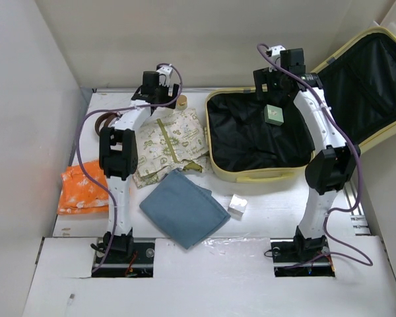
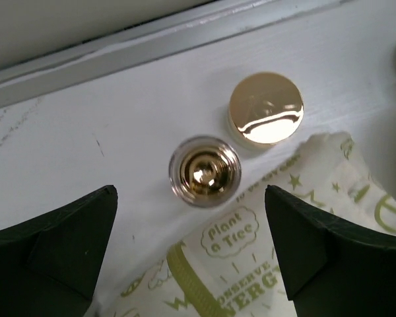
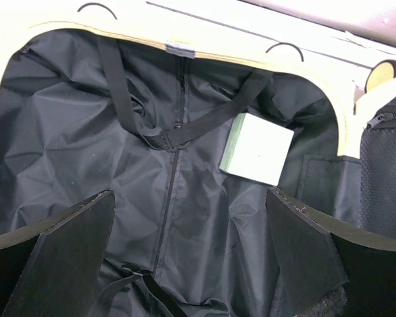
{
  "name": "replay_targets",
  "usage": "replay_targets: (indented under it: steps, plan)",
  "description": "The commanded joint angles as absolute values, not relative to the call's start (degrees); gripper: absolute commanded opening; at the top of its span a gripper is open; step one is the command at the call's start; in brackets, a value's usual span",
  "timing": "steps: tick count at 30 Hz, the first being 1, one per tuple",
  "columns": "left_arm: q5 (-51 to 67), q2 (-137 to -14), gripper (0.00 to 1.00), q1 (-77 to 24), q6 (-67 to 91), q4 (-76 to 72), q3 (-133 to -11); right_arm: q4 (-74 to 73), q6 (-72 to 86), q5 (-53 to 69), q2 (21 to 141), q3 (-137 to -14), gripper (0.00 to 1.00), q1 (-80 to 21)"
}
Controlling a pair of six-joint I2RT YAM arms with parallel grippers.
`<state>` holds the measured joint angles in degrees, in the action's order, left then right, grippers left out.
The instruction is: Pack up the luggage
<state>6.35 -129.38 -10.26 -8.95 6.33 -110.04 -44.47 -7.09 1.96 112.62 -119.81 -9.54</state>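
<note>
Inside rounded yellow luggage [image 1: 251,176], crinkled black lining [image 3: 204,211]

The luggage [image 1: 251,176], a pale yellow hard-shell suitcase with black fabric lining, lies open on the counter [image 1: 274,210] directly under the right hand [image 3: 188,198]; its lid [image 1: 376,86] stands tilted up to the right of that hand.

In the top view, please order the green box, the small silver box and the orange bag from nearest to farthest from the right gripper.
1. green box, inside the luggage, just under the right gripper.
2. small silver box, outside the luggage, toward the arm bases.
3. orange bag, at the far left.
</note>
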Motion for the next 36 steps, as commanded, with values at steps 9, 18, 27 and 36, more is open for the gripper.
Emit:
replay_targets:
  steps: [9,18,27,36]
  plan:
    - [4.22,-132.1,0.49,-10.28,-7.92,1.66,-116.54,-45.62,-8.88,-3.07,113.2,-123.83,1.0,-12.39]
    - [4.75,-130.7,0.0,-10.28,-7.91,2.98,-118.65,-45.62,-12.03,-3.08,113.2,-125.51,1.0,-13.79]
    - [17.2,-115.33,0.0,-10.28,-11.42,11.48,-120.5,-25.26,-25.4,8.24,95.31,-99.82,1.0,-25.22]
    - [43.67,-106.8,0.0,-12.56,-11.35,26.89,-119.36,-5.55,-22.07,19.57,92.81,-88.86,1.0,-32.08]
